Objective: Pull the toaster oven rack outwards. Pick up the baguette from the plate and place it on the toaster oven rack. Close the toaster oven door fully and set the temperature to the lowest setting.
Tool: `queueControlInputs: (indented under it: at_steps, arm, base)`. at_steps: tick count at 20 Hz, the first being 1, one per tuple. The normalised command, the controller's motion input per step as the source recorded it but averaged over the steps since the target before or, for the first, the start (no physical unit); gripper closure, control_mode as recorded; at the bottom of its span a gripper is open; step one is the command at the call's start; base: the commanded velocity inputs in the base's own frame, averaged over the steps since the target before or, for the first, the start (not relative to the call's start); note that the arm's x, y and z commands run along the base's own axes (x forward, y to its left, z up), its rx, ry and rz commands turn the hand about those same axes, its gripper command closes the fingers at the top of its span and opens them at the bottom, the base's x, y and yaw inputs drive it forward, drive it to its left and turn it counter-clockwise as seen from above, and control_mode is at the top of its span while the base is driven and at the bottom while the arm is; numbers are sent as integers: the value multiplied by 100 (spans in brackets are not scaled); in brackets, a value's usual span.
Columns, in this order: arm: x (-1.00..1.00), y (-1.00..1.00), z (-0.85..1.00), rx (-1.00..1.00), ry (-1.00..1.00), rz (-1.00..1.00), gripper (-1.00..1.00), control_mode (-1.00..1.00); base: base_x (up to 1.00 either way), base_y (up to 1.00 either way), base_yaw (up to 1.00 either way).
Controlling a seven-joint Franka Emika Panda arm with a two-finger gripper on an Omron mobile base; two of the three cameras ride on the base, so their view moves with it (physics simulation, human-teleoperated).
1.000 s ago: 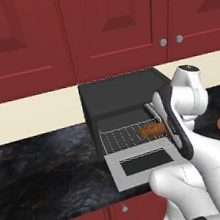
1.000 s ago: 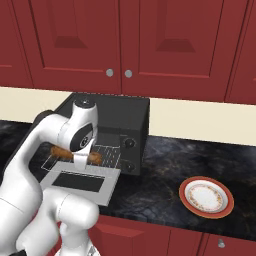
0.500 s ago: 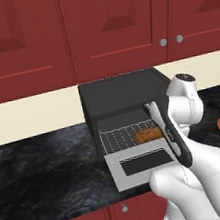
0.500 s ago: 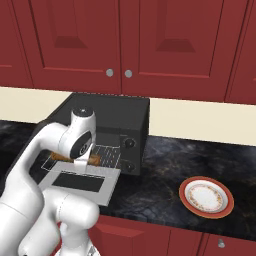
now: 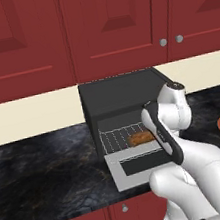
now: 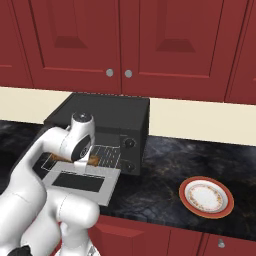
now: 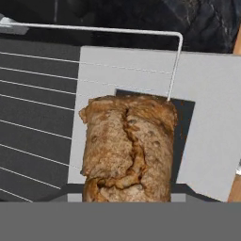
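The black toaster oven (image 5: 122,97) stands on the counter with its grey door (image 5: 137,167) folded down flat. Its wire rack (image 5: 118,139) is drawn out over the door; the rack's front corner (image 7: 176,42) lies above the door panel (image 7: 212,117). The golden-brown baguette (image 5: 140,138) hangs just over the rack's right part. In the hand view the baguette (image 7: 127,150) sits close up and hides the fingertips. My gripper (image 6: 78,160) is shut on the baguette, whose ends (image 6: 59,158) stick out on both sides. The plate (image 6: 206,196) on the right holds nothing.
Two dark knobs (image 6: 129,143) sit on the oven's right front panel. Red cabinets (image 5: 113,25) hang above, with a cream backsplash (image 5: 32,117) behind the dark marble counter (image 5: 47,178). My own white arm (image 5: 193,169) covers the door's right side in the left base view.
My hand has carried the baguette a little leftward and lower over the rack. The oven, door and plate have not moved.
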Motion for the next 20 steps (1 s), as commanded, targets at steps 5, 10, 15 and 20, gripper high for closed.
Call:
queueControlInputs:
  at_steps: [5, 10, 15, 20]
  arm:
    - [30, 22, -28, 0, 0, 0, 100, -100]
    - [29, 19, -27, 0, 0, 0, 100, -100]
    - [23, 12, -22, 0, 0, 0, 100, -100]
    - [17, 6, -18, 0, 0, 0, 100, -100]
  base:
    - [0, 0, 0]
    - [0, 0, 0]
    - [0, 0, 0]
    - [0, 0, 0]
